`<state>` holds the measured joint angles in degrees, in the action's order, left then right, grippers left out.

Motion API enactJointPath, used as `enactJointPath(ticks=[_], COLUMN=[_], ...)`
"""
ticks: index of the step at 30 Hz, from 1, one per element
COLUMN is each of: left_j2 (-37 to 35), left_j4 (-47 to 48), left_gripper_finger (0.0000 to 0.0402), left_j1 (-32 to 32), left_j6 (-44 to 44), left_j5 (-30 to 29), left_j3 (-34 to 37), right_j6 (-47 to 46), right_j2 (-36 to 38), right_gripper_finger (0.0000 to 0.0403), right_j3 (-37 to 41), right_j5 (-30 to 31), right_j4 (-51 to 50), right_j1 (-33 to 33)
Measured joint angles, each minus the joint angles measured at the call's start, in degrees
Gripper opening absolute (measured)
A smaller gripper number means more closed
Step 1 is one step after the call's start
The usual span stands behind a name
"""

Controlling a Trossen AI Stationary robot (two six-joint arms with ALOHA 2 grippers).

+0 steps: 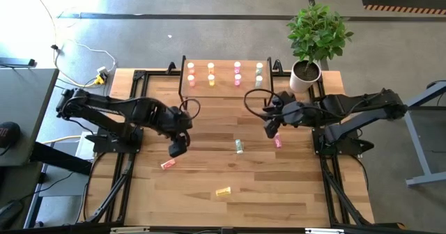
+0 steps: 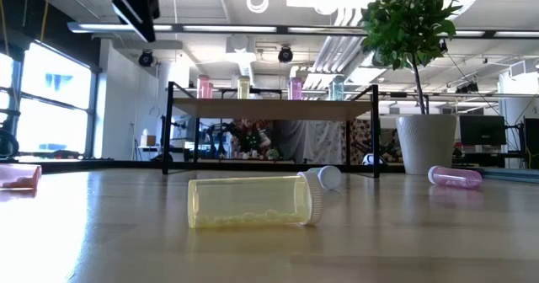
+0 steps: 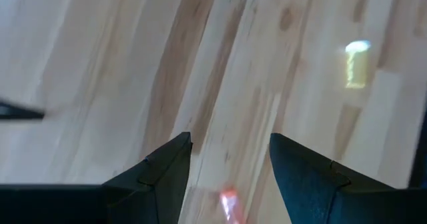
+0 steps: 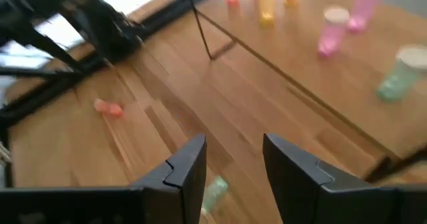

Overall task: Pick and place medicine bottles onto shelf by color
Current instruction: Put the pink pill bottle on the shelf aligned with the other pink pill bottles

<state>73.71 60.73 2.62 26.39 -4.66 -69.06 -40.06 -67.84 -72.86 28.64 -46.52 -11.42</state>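
Eight bottles [image 1: 211,73] stand on the shelf [image 1: 224,88] at the table's [image 1: 209,199] far edge; four bottles [image 1: 223,191] lie before it.

Two black jointed arms, each looped with dark cable. Each pincer [image 3: 230,167] [image 4: 233,164] ends in two dark, angular, wedge-shaped fingers.

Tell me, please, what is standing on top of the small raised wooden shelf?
On the raised light-wood shelf stand eight small pale-capped bottles in four pairs: red-orange, yellow, pink and pale green. In the low view only four are visible along its top; the other four are not seen there.
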Motion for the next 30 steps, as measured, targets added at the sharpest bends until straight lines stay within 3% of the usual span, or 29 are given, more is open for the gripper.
enactJointPath(ticks=[8,21,30], left_j2=[0.0,0.0,0.02], left_j4=[5.23,6.11,0.95], left_gripper_finger=[0.0195,0.0195,0.0195], left_j1=[6.52,15.32,17.78], left_j6=[11.66,29.29,34.1], left_j5=[-2.42,-5.25,-3.72], left_j3=[0.0,0.05,13.25], right_j6=[-5.5,-1.39,4.3], right_j2=[-0.01,0.01,0.01], right_gripper_finger=[0.014,0.014,0.014], right_j3=[0.0,0.02,0.02], right_j5=[-2.77,-9.31,-10.02], right_j4=[-9.3,-10.77,-10.85], right_j1=[0.57,0.55,0.57])
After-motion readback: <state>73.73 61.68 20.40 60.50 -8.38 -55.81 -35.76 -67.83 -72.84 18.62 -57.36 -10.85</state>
